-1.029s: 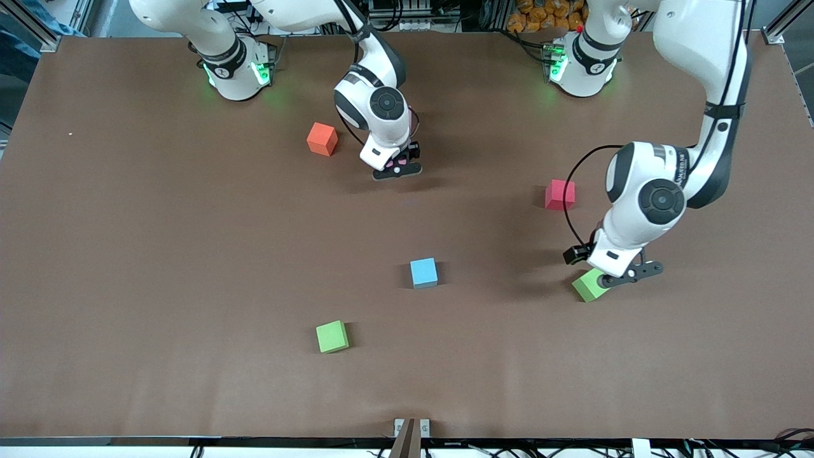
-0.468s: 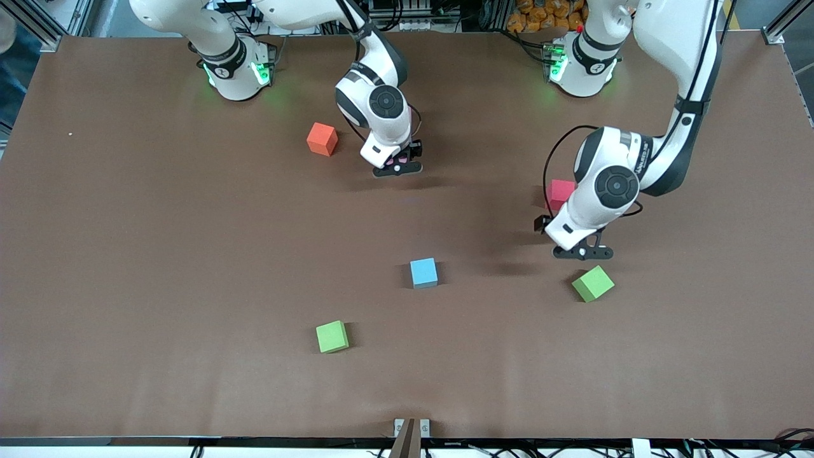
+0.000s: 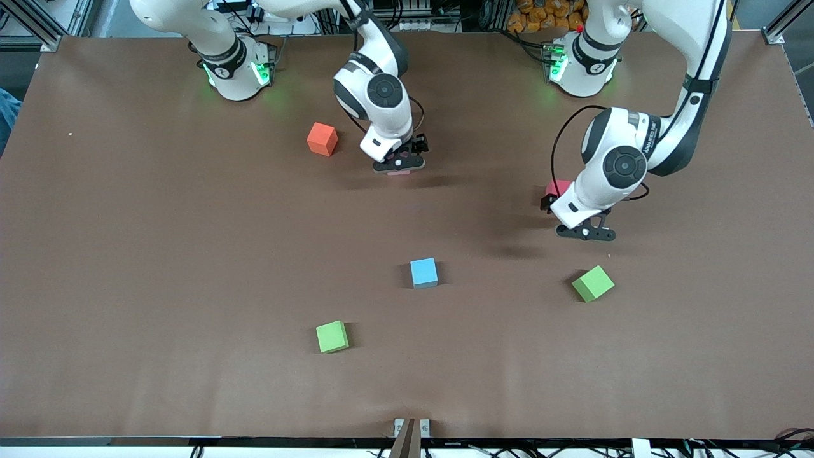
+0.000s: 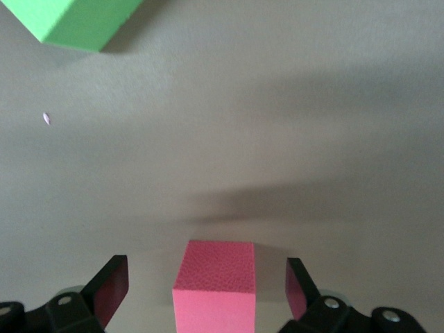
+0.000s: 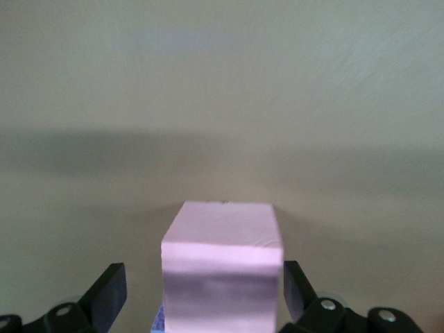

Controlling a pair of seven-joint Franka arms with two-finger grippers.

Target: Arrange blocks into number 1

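**Inspector A:** We start at the right arm's end of the table [image 3: 127,254]. The orange block [image 3: 322,138] lies on the surface, close to the robots' bases. Just beside it, toward the middle, we find the right gripper [image 3: 398,166] low over a pink block [image 5: 223,272]. Its fingers [image 5: 105,291] stand spread, one on each side of that block with a gap showing on both sides. A sliver of bluish-purple shows under the pink block; we cannot tell what it is.

**Inspector B:** Agreed. Nearer the front camera we note one green block [image 3: 332,336], then the light blue block [image 3: 423,272] farther from the camera than it and toward the middle.

**Inspector A:** Toward the left arm's end, the left gripper [image 3: 586,232] hangs over the red block [image 4: 216,284], which the arm largely hides in the front view. Its fingers [image 4: 111,290] are spread wide apart and clear of the block on both sides.

**Inspector B:** The second green block [image 3: 593,283] lies turned at an angle, nearer the front camera than that gripper, apart from it.
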